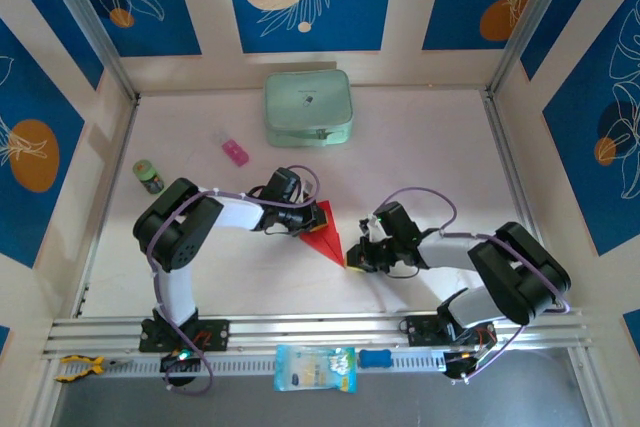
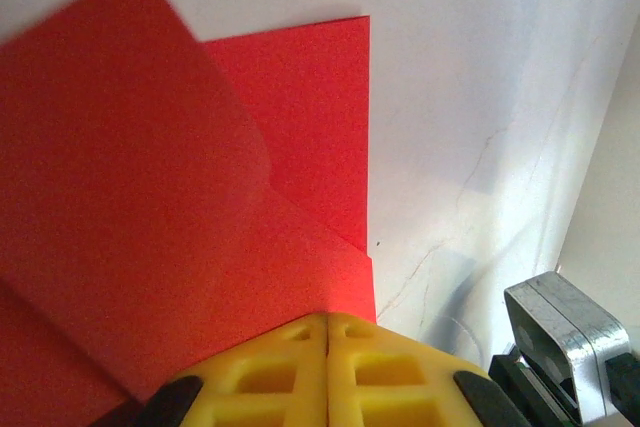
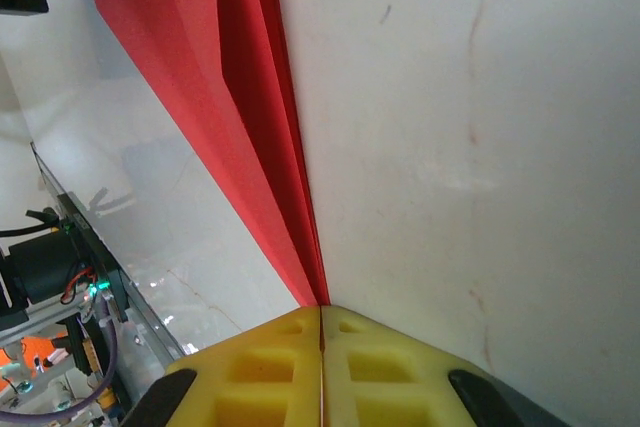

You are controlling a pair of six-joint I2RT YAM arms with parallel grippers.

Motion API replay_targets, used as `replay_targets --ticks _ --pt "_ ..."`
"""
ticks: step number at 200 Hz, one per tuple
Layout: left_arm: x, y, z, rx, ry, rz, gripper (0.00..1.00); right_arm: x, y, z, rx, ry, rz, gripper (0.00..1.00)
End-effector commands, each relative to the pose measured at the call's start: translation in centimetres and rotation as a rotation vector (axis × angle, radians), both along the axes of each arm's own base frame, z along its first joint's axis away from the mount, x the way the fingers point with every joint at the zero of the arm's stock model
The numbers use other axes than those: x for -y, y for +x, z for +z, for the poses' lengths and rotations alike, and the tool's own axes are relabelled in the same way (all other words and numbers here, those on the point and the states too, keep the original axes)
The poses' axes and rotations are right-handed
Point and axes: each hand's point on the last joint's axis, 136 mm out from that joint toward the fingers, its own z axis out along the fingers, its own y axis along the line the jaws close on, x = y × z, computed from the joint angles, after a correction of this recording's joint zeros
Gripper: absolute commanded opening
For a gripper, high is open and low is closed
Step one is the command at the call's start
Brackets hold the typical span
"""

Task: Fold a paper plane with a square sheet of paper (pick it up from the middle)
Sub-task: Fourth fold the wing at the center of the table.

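The square sheet of paper is folded into a slim red dart, the paper plane [image 1: 326, 232], lying mid-table between the two arms. My left gripper [image 1: 305, 221] is shut on its wide tail end. In the left wrist view the yellow jaws [image 2: 328, 323] meet over layered red flaps [image 2: 150, 197], one of them lifted. My right gripper [image 1: 353, 259] is shut on the sharp nose. In the right wrist view the plane's folded edges [image 3: 240, 97] run from the closed gripper [image 3: 321, 309] away to the upper left.
A pale green case [image 1: 308, 107] stands at the back. A small pink block [image 1: 235, 152] and a small green jar [image 1: 149, 177] lie to the left. On the front rail are a blue packet [image 1: 314, 367] and yellow-handled pliers [image 1: 78, 367].
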Motion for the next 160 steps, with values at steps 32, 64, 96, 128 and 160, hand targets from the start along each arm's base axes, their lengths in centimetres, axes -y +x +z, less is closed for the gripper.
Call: replay_targets --ticks 32,64,96,128,160 --pt "-1.8 -0.9 -2.8 -0.053 0.078 0.033 0.07 2.3 -4.1 -2.5 -0.162 -0.137 0.013 0.06" --pt "-1.8 -0.9 -2.7 -0.049 0.078 0.028 0.07 2.3 -4.1 -2.5 -0.153 -0.167 0.018 0.07" --pt "-1.9 -1.0 -2.8 -0.048 0.082 0.025 0.07 1.8 -2.0 0.4 -0.043 -0.147 -0.005 0.08" --pt "-1.9 -1.0 -2.7 -0.048 0.083 0.024 0.07 0.9 1.0 4.4 0.081 -0.041 -0.03 0.09" --pt "-1.9 -1.1 -2.9 -0.051 0.085 0.019 0.07 -2.3 3.5 7.2 0.135 0.097 0.027 0.08"
